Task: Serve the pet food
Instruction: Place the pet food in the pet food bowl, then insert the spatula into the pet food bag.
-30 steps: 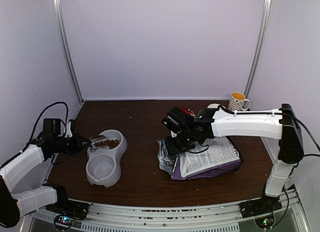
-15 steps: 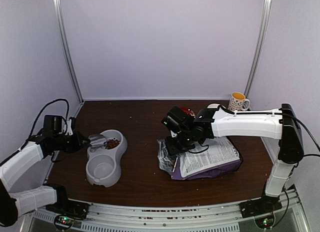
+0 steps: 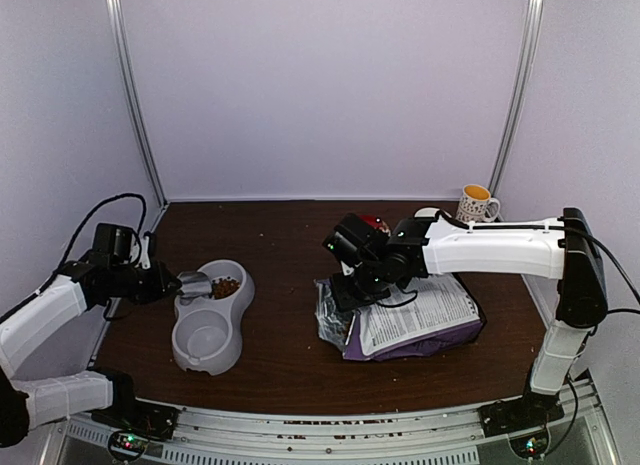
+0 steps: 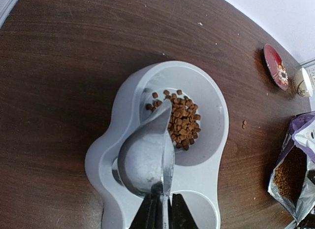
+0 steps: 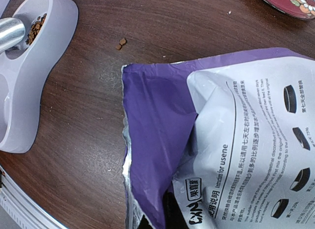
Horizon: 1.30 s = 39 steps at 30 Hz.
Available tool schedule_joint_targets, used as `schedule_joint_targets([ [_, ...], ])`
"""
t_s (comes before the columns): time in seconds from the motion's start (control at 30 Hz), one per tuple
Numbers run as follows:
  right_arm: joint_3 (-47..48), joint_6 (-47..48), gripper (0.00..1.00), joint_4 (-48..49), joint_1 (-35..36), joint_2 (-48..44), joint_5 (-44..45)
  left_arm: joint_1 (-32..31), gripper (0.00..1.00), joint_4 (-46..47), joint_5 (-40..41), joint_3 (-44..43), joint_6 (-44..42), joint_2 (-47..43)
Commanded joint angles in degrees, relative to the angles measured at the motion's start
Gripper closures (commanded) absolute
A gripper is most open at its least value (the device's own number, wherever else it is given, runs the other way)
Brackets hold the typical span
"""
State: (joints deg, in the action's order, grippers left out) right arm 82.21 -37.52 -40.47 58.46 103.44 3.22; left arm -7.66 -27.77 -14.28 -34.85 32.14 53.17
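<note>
Kibble (image 4: 183, 121): loose, light, rolls; you carry it by scoop (image 4: 146, 157).
Left pincer (image 4: 161, 210): pinching scoop handle.
Right pincer (image 3: 346, 288): pressed together.

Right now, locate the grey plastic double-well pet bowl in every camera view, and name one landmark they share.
Top external: grey plastic double-well pet bowl sits lower left.
Left wrist: bowl fills the centre.
Right wrist: bowl at the upper-left edge, partly cut off.
Shared landmark: purple printed bag, right of the bowl in each.
</note>
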Motion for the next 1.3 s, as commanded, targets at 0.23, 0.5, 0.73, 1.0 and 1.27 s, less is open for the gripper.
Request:
schedule_joint_targets([
  [0.23, 0.2, 0.1, 1.00, -1.3, -1.0, 0.2, 0.6, -4.2, 1.00, -3.1, 8.1, -5.3, -2.6, 1.6],
  [0.5, 1.4, 0.2, 1.00, -1.8, -0.9, 0.6, 0.3, -4.8, 1.00, -6.2, 7.2, -7.7, -3.8, -0.7],
  [0.73, 3.0, 0.0, 1.00, -1.9, -0.8, 0.9, -1.6, -5.0, 1.00, -6.2, -1.2, -8.2, -4.7, -3.3],
  [1.0, 8.1, 0.4, 1.00, -3.4, 0.0, 3.3, -2.5, -7.4, 1.00, -4.7, -8.9, -7.1, -5.5, -5.1],
  [1.27, 16.7, 1.5, 1.00, -6.5, 1.2, 8.0, -3.3, -12.2, 1.00, -0.3, -12.2, -6.2, -4.8, -3.5],
])
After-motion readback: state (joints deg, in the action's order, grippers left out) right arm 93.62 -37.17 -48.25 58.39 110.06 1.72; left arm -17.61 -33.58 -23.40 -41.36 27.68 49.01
